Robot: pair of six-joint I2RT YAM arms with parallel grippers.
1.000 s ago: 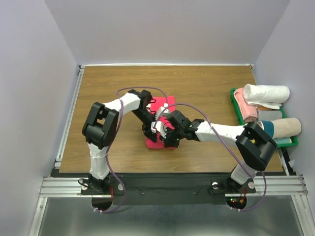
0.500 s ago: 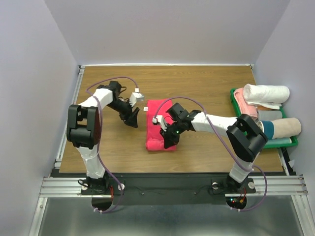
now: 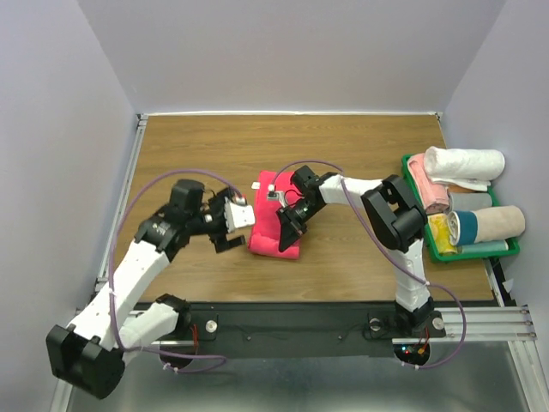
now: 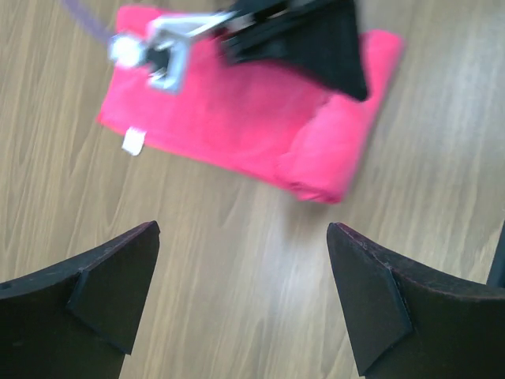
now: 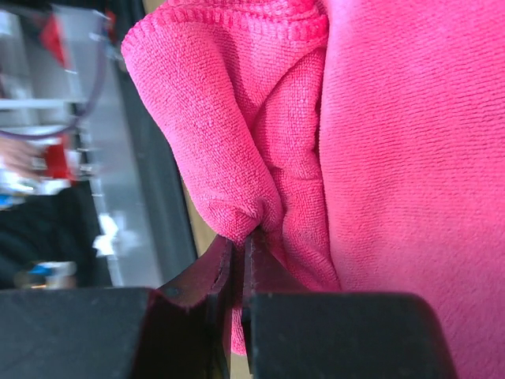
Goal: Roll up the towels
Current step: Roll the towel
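Note:
A bright pinkish-red towel (image 3: 268,221) lies on the wooden table (image 3: 360,146), with its near end bunched into a thick fold (image 4: 331,154). A small white tag (image 4: 132,142) sticks out at one corner. My right gripper (image 3: 286,235) is shut on that folded end, and the right wrist view shows the jaws (image 5: 243,238) pinching a pleat of terry cloth (image 5: 394,158). My left gripper (image 3: 225,237) hovers just left of the towel, apart from it. Its jaws (image 4: 243,237) stand wide open over bare wood, holding nothing.
A green bin (image 3: 411,184) at the right edge holds several rolled towels, among them a white one (image 3: 467,163) and a beige one (image 3: 502,221). Grey walls close in the table on three sides. A metal rail (image 3: 300,324) runs along the near edge.
My left gripper has lifted away from the towel, opened wide and drawn back to its left. My right gripper stays shut on the cloth and has shifted slightly left with the folded end.

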